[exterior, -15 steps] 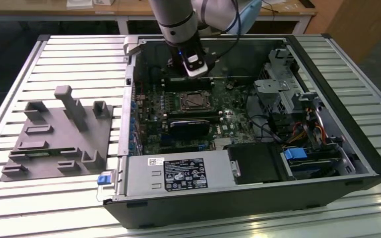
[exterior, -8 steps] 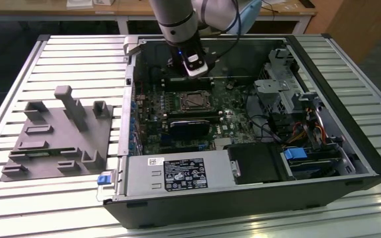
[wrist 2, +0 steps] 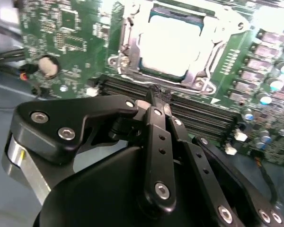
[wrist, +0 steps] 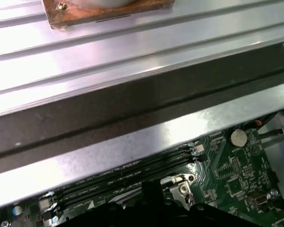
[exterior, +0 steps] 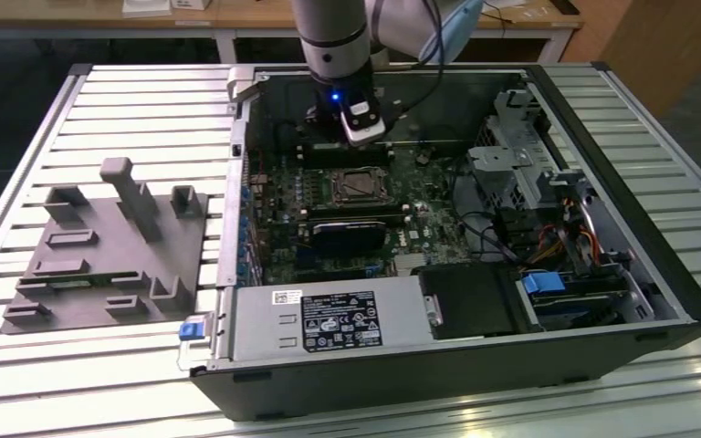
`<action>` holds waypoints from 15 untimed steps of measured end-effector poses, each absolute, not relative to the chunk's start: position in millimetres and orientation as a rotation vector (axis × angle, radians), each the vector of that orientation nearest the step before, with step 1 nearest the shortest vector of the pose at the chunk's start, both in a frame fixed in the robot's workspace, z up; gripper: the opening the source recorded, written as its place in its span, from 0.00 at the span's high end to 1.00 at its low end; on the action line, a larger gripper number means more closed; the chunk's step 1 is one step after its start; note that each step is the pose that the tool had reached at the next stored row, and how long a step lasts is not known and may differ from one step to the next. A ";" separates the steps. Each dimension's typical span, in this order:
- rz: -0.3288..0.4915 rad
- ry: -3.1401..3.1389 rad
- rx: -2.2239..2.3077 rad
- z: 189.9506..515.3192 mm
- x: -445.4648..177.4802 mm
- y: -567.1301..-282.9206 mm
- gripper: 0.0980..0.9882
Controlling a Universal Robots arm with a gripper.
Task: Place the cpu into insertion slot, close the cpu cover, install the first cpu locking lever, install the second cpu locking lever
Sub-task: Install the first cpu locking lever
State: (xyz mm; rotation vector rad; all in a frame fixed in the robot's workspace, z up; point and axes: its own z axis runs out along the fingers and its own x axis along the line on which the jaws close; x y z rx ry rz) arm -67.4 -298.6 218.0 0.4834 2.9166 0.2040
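Note:
The cpu [wrist 2: 173, 42], a pale silver square, lies in the insertion slot [exterior: 357, 186] on the green motherboard. The cpu cover [wrist 2: 128, 45], a thin silvery frame, lies flat around it. Thin metal lever ends [wrist 2: 114, 61] show at the cover's corners; whether they are latched I cannot tell. My gripper [wrist 2: 158, 93] hangs just beside the socket, over the black memory slots [wrist 2: 203, 116]. Its fingers are shut together with nothing between them. In the exterior view the gripper [exterior: 363, 137] sits just behind the socket, inside the open case.
The case wall [wrist: 132, 142] runs close by the gripper. A black card [exterior: 348, 235] lies in front of the socket, with a drive cage [exterior: 509, 173] and cables at the exterior view's right. The power supply [exterior: 326, 321] sits at the front. A grey fixture block [exterior: 107, 246] stands on the slatted table.

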 end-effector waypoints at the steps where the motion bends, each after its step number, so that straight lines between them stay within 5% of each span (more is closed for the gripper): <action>1: 0.193 2.920 0.484 217.9 -67.3 -298.6 1.00; 15: 0.075 2.975 0.488 217.2 -65.3 -298.6 1.00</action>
